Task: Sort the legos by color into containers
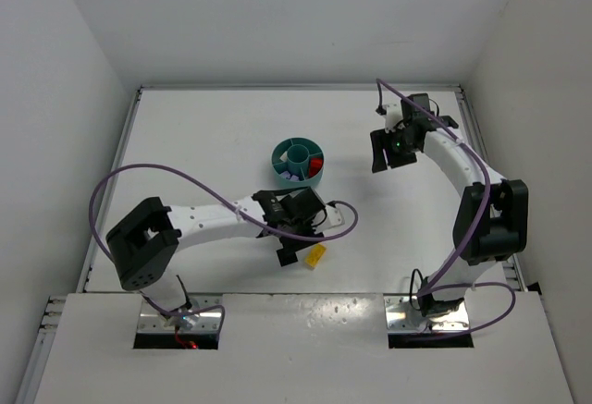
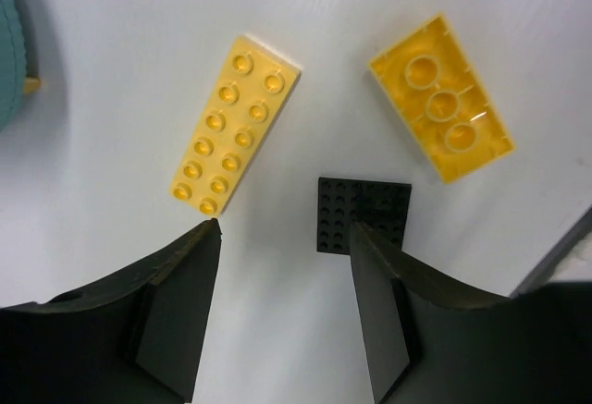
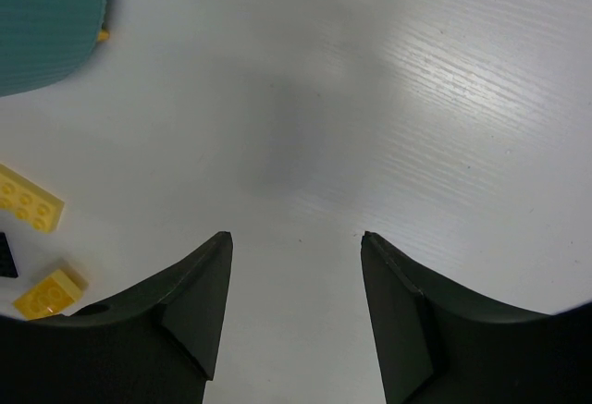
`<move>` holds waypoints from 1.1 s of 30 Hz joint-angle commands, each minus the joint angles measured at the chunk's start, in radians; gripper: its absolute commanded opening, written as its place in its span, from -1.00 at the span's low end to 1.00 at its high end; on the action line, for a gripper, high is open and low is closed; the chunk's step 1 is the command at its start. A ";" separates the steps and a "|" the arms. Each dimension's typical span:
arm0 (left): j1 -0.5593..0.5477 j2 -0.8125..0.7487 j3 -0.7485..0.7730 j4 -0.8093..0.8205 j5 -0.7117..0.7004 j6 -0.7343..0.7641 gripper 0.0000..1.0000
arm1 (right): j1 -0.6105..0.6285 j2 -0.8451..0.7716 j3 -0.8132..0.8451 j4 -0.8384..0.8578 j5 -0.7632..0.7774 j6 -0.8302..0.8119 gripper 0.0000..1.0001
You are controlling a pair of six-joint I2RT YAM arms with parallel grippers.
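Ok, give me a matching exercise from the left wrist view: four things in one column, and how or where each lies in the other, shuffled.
Things:
1. long yellow plate
2. yellow brick
3. black plate
4. teal dish

Places or states:
A. cut off at the left edge
B. yellow, studs up
C. yellow, hollow side up
D. partly behind a finger

Pairs: 1-B, 2-C, 3-D, 4-A

Your top cam looks down from behind the arm bases [image 1: 180,319] at the whole table [image 1: 203,127]. Wrist cams hang close, aimed down past their fingers [image 2: 176,321]; both catch the teal dish [image 3: 46,16] plus yellow legos [image 2: 236,127].
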 commanded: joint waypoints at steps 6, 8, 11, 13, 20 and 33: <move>-0.018 -0.005 0.076 -0.092 0.100 -0.089 0.26 | -0.003 -0.042 -0.007 0.018 -0.028 -0.004 0.17; -0.018 0.009 0.076 -0.101 0.109 -0.089 0.26 | -0.003 -0.042 -0.007 0.018 -0.028 -0.004 0.17; -0.027 0.031 0.085 -0.127 0.109 -0.102 0.26 | -0.003 -0.042 -0.007 0.018 -0.028 -0.004 0.17; -0.027 0.055 0.104 -0.138 0.100 -0.102 0.26 | -0.003 -0.042 -0.007 0.009 -0.038 -0.013 0.17; -0.027 0.135 0.160 -0.173 0.100 -0.111 0.39 | -0.003 -0.033 0.002 0.000 -0.068 -0.022 0.17; -0.027 0.213 0.162 -0.193 0.129 -0.096 0.49 | -0.003 -0.004 0.012 -0.009 -0.086 -0.022 0.17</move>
